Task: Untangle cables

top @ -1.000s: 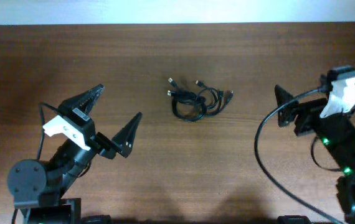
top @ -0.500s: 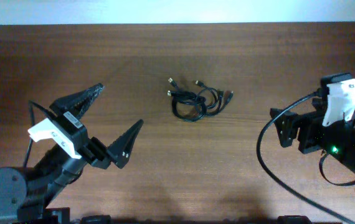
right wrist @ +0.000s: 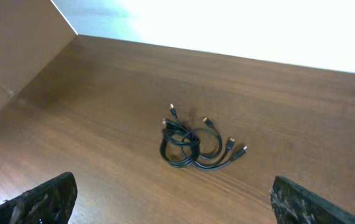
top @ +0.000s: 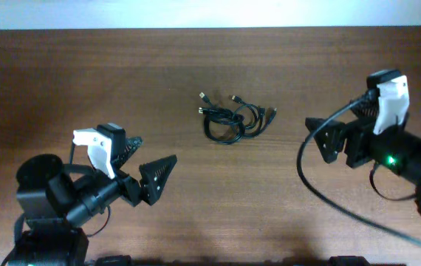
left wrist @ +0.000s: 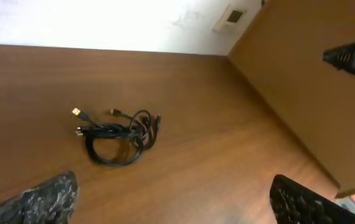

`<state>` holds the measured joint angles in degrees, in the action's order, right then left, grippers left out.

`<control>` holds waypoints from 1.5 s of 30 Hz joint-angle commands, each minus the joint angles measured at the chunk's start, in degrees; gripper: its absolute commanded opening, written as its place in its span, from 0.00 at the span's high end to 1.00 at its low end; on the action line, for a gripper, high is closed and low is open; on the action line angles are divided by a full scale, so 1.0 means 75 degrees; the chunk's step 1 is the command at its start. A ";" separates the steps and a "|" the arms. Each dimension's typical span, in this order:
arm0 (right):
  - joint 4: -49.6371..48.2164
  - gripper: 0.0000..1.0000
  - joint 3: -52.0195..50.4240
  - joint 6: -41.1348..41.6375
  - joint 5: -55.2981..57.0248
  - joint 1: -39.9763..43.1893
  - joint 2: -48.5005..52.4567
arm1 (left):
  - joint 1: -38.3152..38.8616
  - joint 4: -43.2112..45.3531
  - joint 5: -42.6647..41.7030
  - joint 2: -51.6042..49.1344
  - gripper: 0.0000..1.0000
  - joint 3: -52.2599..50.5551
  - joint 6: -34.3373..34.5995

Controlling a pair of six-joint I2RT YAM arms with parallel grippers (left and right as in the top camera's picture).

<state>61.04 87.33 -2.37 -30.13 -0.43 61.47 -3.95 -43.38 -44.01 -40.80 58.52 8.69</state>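
The cables [top: 233, 118] lie as one small tangled bundle of thin black loops with metallic plug ends in the middle of the wooden table. The bundle also shows in the left wrist view [left wrist: 118, 134] and the right wrist view [right wrist: 193, 146]. My left gripper [top: 148, 162] is open and empty, at the lower left, well short of the bundle. My right gripper [top: 323, 140] is open and empty, to the right of the bundle, its fingers pointing left toward it.
A thick black wire [top: 321, 192] curves from the right arm down over the table's front right. The table's far edge [top: 210, 29] meets a white wall. A brown board [right wrist: 15, 50] stands at the table's left side.
The left gripper has swung lower and turned to point right. The right gripper has moved left toward the bundle. The cables have not moved.
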 commanded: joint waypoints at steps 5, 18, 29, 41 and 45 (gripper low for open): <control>-0.0393 0.01 0.0093 -0.0956 -0.0210 -0.0099 0.2433 | -0.0044 0.1172 0.0149 -0.0801 0.01 -0.0050 0.0268; -0.2844 0.06 0.0093 -0.3643 -0.0784 -0.0513 0.6094 | 0.0064 0.3296 -0.1023 -0.0918 0.01 -0.0050 0.1014; -0.3611 0.13 0.0093 -0.3716 -0.0836 -0.1317 0.7589 | 0.0076 0.3319 -0.0965 -0.0918 0.01 -0.0050 0.1011; -0.4127 0.76 0.0085 -0.3681 0.0166 -0.1393 0.8227 | 0.0076 0.3316 -0.0968 -0.0918 0.01 -0.0050 0.1011; -0.4517 0.96 0.0099 -0.2605 -0.0166 -0.1393 0.8224 | 0.0076 0.3314 -0.0968 -0.0918 0.01 -0.0050 0.1008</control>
<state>28.97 87.37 -29.50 -29.41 -10.59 122.43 -3.66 -18.63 -50.81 -47.90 58.17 15.73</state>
